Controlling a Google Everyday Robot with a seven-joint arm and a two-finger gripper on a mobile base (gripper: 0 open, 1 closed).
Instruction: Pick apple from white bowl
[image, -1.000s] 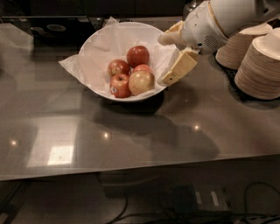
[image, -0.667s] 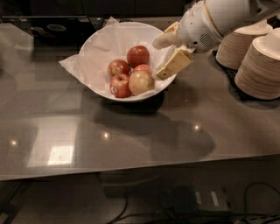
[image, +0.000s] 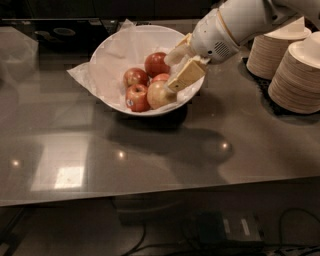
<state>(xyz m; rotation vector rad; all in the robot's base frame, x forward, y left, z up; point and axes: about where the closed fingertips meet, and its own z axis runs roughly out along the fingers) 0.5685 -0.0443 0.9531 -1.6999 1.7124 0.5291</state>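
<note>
The white bowl (image: 115, 55), lined with crumpled white paper, sits on the grey table and holds several apples. The apple (image: 157, 95), the largest and pale yellow-green with a red blush, lies at the bowl's front right. Smaller red apples lie behind and left of it, one with a sticker (image: 136, 97). My gripper (image: 170, 73) reaches into the bowl from the right, open. Its near finger (image: 184, 76) is above the apple's upper right side; the far finger (image: 175, 53) is by the rear red apple (image: 156, 63). A small red apple (image: 161, 78) lies between the fingers.
Stacks of beige paper plates (image: 298, 75) stand on a dark mat at the right, close behind the arm (image: 235, 22). The table's front edge runs along the bottom. A dark object (image: 60, 32) lies at the back left.
My gripper has moved left and down, further into the bowl, and its near finger now hovers over the pale apple. The apples have not moved.
</note>
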